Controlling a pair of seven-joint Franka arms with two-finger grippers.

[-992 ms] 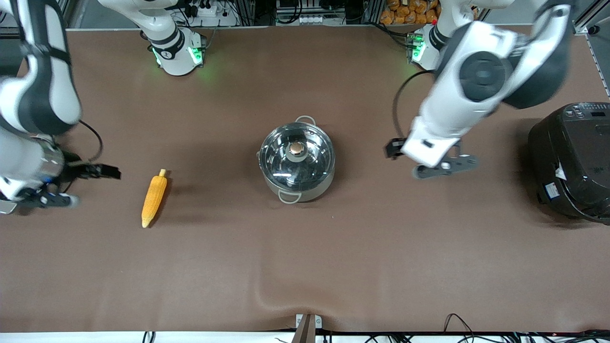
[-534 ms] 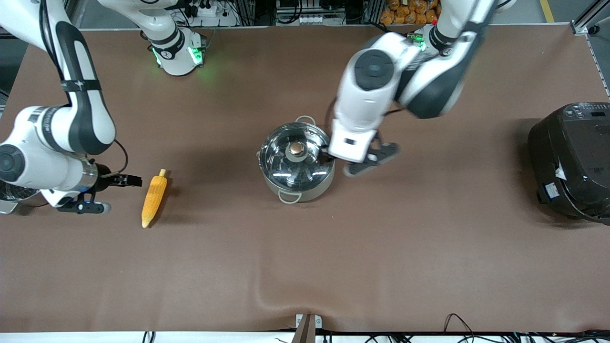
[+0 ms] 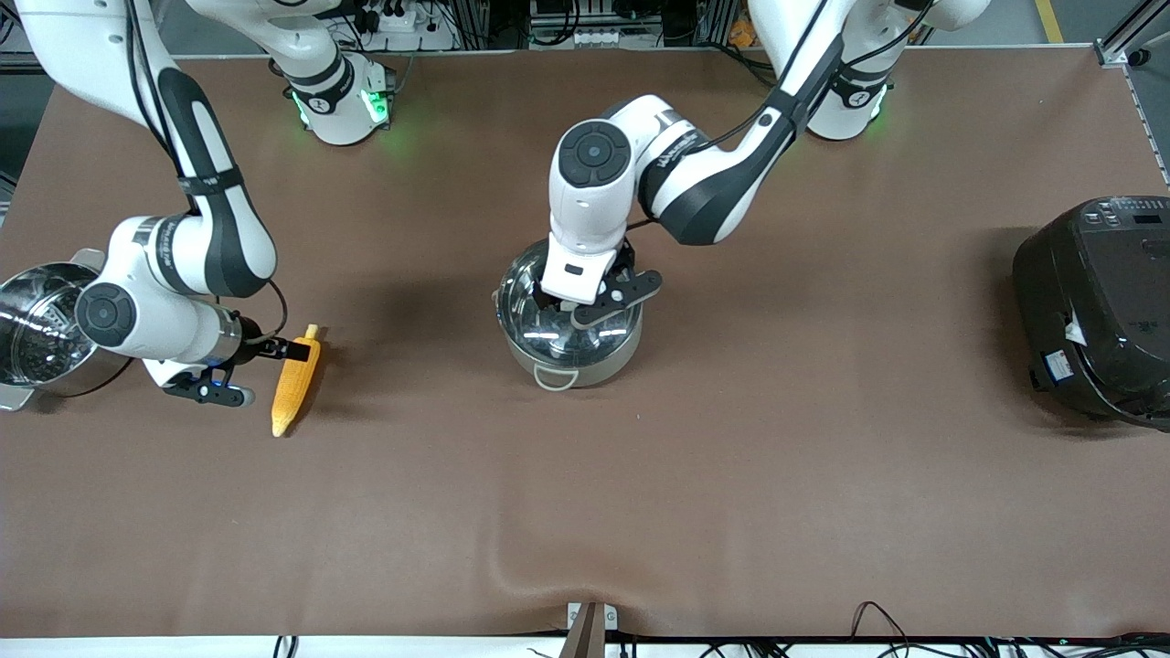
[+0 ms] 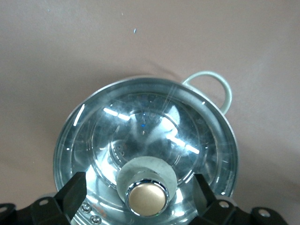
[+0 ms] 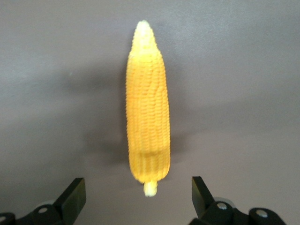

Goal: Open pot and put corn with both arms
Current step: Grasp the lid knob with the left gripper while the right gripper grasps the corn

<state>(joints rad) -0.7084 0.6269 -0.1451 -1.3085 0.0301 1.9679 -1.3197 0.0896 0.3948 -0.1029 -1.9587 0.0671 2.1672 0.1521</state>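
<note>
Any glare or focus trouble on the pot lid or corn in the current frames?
Front view: white streak reflections on the glass lid, knob hidden under the left gripper.
Left wrist view: bright streaks across the lid, knob sharp.
Right wrist view: corn slightly soft, soft shadows on the cloth.

Two arms — left, right — each with one gripper. One lidded pot, one corn cob, one steamer pot, one black rice cooker — all on one table.
</note>
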